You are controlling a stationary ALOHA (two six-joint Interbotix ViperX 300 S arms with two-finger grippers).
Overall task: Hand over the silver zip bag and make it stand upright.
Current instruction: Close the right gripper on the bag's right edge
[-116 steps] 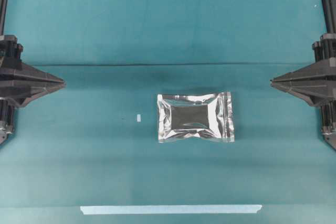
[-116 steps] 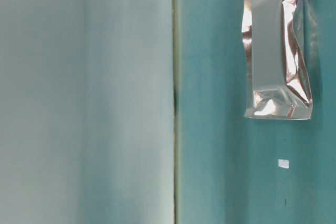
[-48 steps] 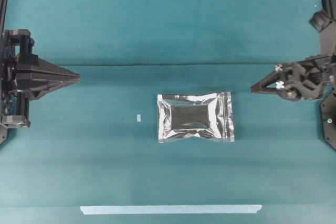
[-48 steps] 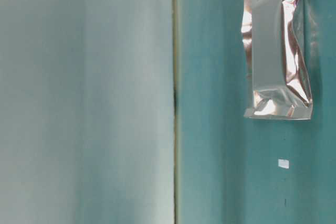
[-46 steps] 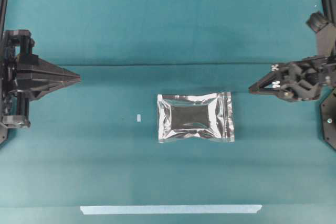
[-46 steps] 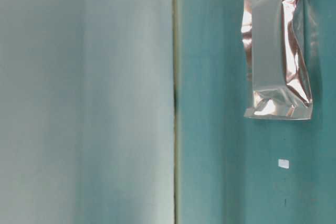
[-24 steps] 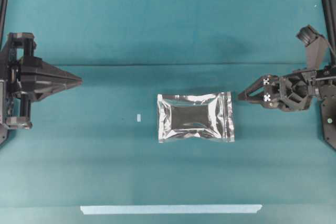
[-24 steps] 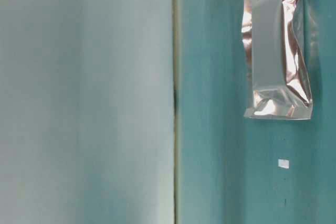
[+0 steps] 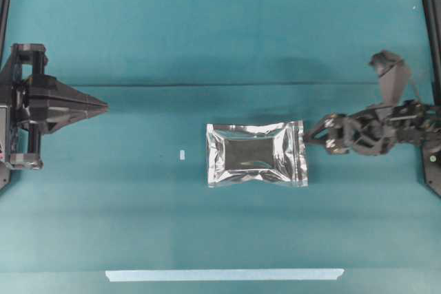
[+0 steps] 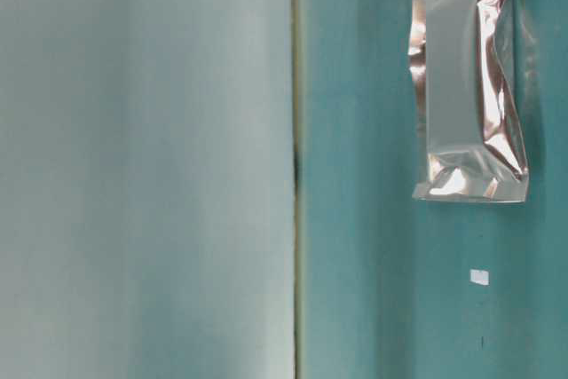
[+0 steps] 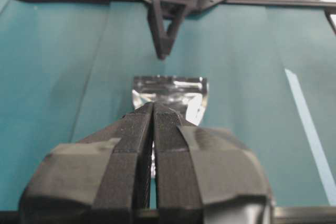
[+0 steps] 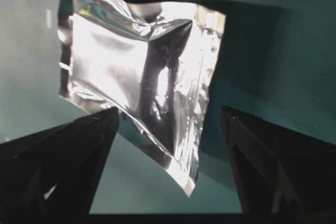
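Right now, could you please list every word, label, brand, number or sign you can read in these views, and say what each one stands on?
None: no readable text shows in any view.
Shiny crinkled silver foil zip bag: plain foil, no print visible.
Small white scrap: blank.
Long pale tape strip: blank.

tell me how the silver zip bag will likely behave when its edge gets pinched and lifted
The silver zip bag looks like thin, crinkled foil lying nearly flat, so it will probably flop and sag. Its glossy skin may be slippery. It seems light and could slide on the cloth if nudged.
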